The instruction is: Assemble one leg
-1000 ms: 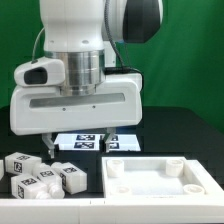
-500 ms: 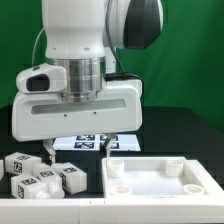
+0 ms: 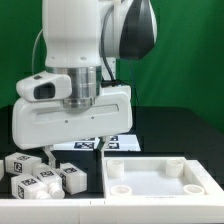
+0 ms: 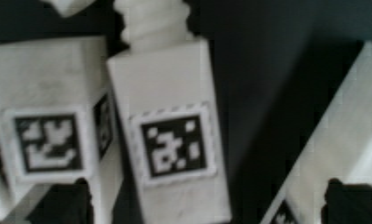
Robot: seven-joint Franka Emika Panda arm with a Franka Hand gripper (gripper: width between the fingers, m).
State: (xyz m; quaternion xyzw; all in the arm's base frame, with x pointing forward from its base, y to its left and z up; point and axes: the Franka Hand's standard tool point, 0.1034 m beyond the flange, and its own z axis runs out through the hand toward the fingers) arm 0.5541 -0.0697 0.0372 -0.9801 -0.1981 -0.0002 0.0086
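Several white legs with black-and-white tags lie in a cluster at the exterior view's lower left. My gripper hangs open just above and behind them, with one fingertip close over the nearest leg. In the wrist view one leg lies lengthwise between my dark fingers, its threaded end pointing away. It sits nearer one finger than the other. My gripper holds nothing. A second leg lies beside the first.
The large white tray-like panel with round corner holes lies at the exterior view's lower right; its edge shows in the wrist view. The marker board lies behind the gripper. A green backdrop stands behind.
The hand has come down and turned slightly, so the fingers now hang over the cluster of legs. The legs and the panel have not moved.
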